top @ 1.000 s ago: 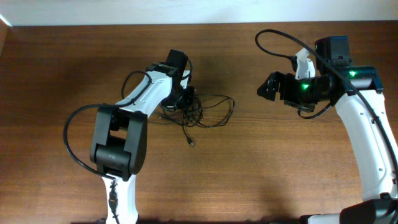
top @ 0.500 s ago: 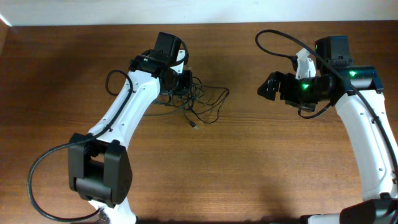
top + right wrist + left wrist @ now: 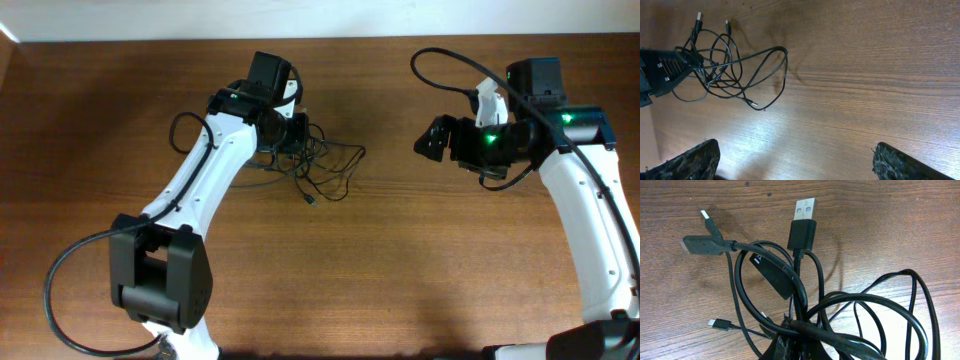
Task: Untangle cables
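The left gripper is clamped on the cables, a knot just left of centre. The right gripper hangs at right, well apart, jaws wide. Untangling seems only beginning; next, the right gripper should probably take a free plug.

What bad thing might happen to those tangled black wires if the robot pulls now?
1. The left jaws pinch several strands of the cables together, so a pull may tighten the knot rather than loosen it.
2. The big USB plug has its cord running down through loops, so it could snag.
3. The right jaws are open and well away from the bundle, so nothing anchors it. The whole clump might simply swing in the air.
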Controlling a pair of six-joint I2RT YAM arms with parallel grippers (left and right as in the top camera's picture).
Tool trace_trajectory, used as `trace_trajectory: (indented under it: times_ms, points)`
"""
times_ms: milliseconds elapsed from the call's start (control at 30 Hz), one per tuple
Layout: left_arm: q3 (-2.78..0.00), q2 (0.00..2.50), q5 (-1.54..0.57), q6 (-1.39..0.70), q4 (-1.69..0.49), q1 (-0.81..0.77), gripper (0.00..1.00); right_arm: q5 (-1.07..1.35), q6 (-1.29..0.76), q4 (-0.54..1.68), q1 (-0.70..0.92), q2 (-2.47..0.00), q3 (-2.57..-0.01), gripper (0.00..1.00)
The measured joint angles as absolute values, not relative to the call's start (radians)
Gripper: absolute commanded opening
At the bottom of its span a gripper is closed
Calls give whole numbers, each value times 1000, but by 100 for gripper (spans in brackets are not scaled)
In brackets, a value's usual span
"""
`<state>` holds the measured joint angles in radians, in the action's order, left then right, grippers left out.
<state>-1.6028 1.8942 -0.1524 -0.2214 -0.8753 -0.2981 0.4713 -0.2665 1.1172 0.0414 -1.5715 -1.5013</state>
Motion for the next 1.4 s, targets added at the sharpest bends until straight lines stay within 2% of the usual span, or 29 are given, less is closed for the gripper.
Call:
trace_trajectory:
  times_ms: [300, 1400]
  points:
    - [-1603, 1894, -152, -221, -899, -241, 0, 471, -266, 1117, 41, -1571, -1501, 99]
    - [-1603, 1894, -221, -248, -954, -241, 0, 471, -266, 1110, 41, -1571, -1501, 99]
